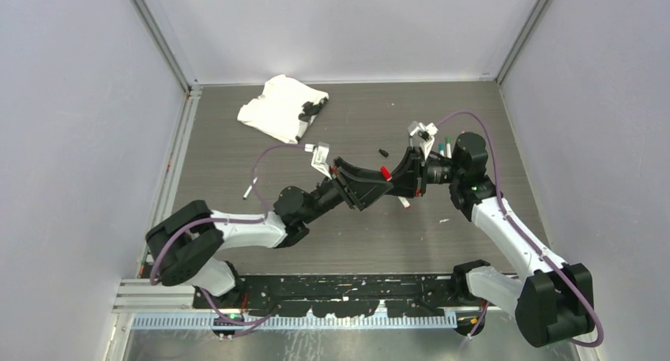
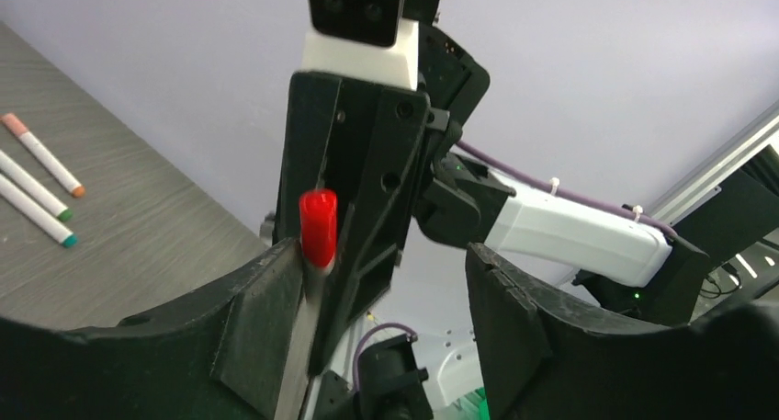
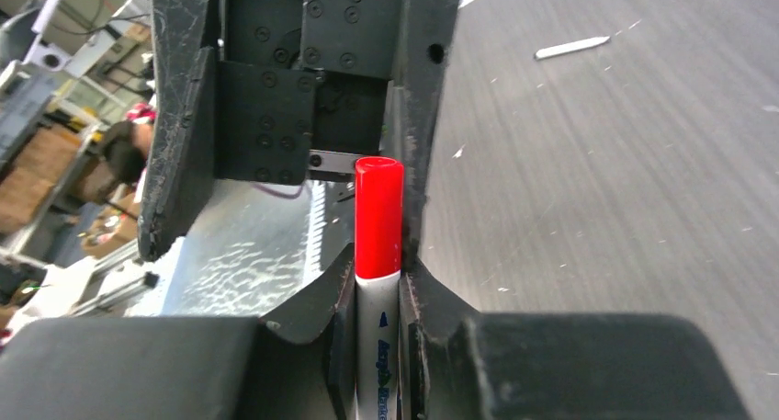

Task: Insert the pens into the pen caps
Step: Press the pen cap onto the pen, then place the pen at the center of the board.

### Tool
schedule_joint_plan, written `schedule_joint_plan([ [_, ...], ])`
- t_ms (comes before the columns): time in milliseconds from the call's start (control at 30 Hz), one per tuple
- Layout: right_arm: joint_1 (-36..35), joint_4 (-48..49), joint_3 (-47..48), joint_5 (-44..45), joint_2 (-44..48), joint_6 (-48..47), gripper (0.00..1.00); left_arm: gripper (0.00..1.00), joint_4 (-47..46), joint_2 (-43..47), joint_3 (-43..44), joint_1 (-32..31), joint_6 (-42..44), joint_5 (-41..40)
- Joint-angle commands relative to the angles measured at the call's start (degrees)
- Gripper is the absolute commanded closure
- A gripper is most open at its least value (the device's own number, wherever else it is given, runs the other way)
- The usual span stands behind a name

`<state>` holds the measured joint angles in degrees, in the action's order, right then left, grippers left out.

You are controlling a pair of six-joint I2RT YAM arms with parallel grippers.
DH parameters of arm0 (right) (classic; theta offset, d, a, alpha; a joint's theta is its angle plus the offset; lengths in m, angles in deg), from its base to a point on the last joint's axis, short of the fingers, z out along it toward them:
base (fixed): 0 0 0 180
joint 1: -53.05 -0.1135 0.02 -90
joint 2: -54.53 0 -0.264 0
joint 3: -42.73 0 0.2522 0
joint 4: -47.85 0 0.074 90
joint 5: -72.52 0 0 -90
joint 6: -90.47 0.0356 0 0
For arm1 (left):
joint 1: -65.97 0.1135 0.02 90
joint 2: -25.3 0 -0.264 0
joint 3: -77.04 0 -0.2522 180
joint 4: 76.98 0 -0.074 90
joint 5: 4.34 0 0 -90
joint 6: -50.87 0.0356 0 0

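Note:
My right gripper (image 3: 378,275) is shut on the white barrel of a pen (image 3: 377,346), and a red pen cap (image 3: 378,218) sits on that pen's end. In the left wrist view the same red cap (image 2: 318,227) stands between the fingers of my left gripper (image 2: 381,264), whose jaws stand wide apart. From above, both grippers meet over the table's middle, left (image 1: 376,182) and right (image 1: 408,176), with the red cap (image 1: 385,172) between them. Three capped pens (image 2: 37,186) lie on the table.
A white cloth (image 1: 278,108) lies at the back left. A black cap (image 1: 383,152) rests behind the grippers, and a white pen (image 1: 249,191) lies to the left. The held pen's other end shows just below the grippers. Side walls enclose the table.

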<state>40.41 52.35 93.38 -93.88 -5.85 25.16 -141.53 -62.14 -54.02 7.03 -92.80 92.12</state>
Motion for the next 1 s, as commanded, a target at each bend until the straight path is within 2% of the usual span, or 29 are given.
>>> schedule_joint_plan([
  [0, -0.2, -3.6, 5.9, 6.3, 0.7, -11.1, 0.99, 0.33, 15.7, 8.5, -3.2, 1.3, 1.9, 6.4],
  [167, -0.1, -8.3, 6.5, 4.0, 1.3, -17.3, 0.99, 0.32, 34.6, 21.1, -5.5, 2.5, 13.5, 5.1],
  [267, 1.1, -20.2, 8.9, 8.7, 0.7, -25.7, 0.99, 0.31, 41.2, 27.8, -8.5, 2.5, 18.7, 3.5],
  [400, 2.7, -19.8, 8.1, 28.4, -2.3, -23.8, 0.99, 0.27, 43.1, 33.5, -13.6, 2.6, 20.1, 0.0],
  [467, 3.0, -19.6, 7.6, 38.0, -5.4, -23.0, 0.95, 0.26, 43.0, 35.1, -15.5, 2.6, 20.1, -1.5],
  [700, 3.1, -27.3, 14.4, 71.1, -18.7, -26.3, 0.95, 0.26, 43.3, 37.8, -19.3, 2.6, 20.8, -3.3],
  [833, 3.5, -28.3, 17.5, 82.3, -25.8, -24.8, 0.92, 0.26, 44.3, 40.0, -21.1, 2.6, 21.4, -4.9],
  [967, 4.5, -28.6, 19.3, 85.4, -31.1, -22.7, 0.9, 0.26, 45.9, 41.9, -22.1, 2.6, 22.0, -5.7],
])
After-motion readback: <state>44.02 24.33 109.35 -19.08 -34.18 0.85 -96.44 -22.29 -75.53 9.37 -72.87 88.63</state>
